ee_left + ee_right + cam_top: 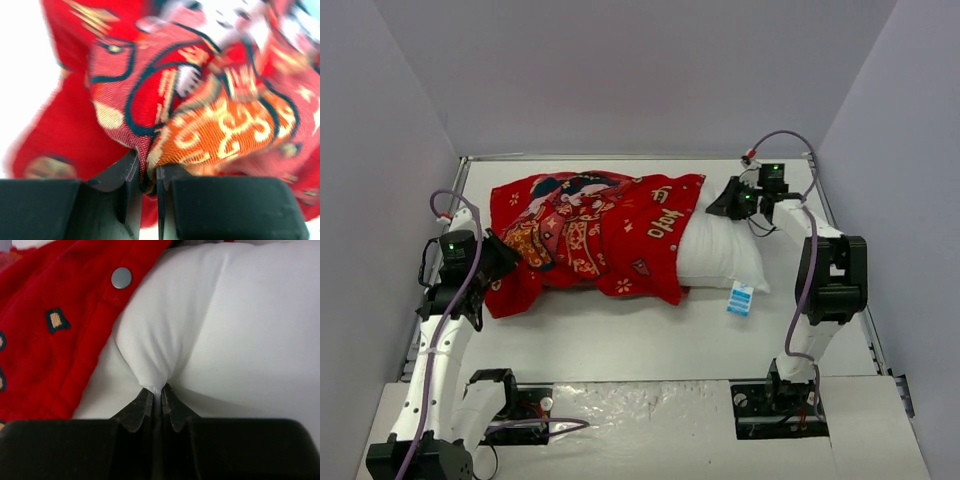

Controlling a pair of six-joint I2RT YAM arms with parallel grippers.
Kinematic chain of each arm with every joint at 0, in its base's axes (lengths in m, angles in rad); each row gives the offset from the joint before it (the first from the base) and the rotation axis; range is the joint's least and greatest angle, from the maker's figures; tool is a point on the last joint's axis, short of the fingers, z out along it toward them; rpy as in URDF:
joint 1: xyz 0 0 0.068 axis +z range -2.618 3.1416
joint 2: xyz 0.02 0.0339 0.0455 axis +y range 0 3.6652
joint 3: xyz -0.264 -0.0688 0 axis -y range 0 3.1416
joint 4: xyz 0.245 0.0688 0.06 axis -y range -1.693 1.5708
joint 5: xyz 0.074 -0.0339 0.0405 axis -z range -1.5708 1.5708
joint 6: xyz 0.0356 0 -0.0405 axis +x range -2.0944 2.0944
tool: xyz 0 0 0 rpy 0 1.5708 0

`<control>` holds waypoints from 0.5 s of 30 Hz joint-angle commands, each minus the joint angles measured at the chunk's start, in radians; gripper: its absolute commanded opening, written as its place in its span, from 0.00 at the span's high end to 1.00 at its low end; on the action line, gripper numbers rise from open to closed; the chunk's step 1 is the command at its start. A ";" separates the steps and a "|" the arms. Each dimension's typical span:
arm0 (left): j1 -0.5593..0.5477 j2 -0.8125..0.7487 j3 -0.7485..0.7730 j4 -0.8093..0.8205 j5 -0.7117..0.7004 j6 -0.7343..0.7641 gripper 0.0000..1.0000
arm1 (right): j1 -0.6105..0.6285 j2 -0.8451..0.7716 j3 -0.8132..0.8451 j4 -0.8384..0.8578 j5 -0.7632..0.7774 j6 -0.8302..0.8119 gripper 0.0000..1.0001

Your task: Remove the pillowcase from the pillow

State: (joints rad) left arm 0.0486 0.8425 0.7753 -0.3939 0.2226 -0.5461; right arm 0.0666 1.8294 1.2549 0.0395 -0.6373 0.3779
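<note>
Top external view: a red printed pillowcase (590, 235) lies across the middle of the white counter (650, 340), covering most of a plump white pillow (720, 255). Only the pillow's 3 o'clock end is bare, poking out of the cover's open mouth, with a small blue-and-white tag (741, 299) at its 5 o'clock corner. The left tool (505, 258) sits at the cover's 9 o'clock end, where the cloth looks slack and flat. The right tool (725, 200) meets the bare pillow at about its 12 o'clock edge, just beside the cover's hem.

Left wrist view: the frame is blurred, but a fold of red and orange patterned cloth rises from between the jaws, which stand nearly together and clamp it. No white shows between the jaws, so the pinch appears to take cover alone, though the blur keeps that from being certain.

Right wrist view: the jaws are pressed together on a small peak of plain white pillow fabric. The red hem runs off toward 10 o'clock, carrying a round grey snap button (121, 277) that hangs undone.

As a reading of progress, the job looks early. Both holds are set, one on each item, and one end is exposed. The larger part of the pillow is inside, and pulling the two ends apart is what remains.
</note>
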 commanded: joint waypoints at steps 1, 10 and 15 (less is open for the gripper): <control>0.063 -0.033 0.039 -0.051 -0.068 0.008 0.98 | -0.229 0.067 -0.011 -0.173 0.079 -0.181 1.00; 0.105 0.023 0.130 -0.053 -0.195 0.080 0.98 | -0.395 -0.012 0.098 -0.282 0.172 -0.468 1.00; 0.105 0.058 0.185 -0.046 -0.223 0.101 0.98 | -0.390 -0.047 0.130 -0.285 0.194 -0.546 1.00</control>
State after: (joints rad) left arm 0.0891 0.9108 0.8551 -0.4843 0.2794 -0.4934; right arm -0.2184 1.7958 1.3460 -0.2367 -0.7979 0.0216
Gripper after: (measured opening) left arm 0.103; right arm 0.027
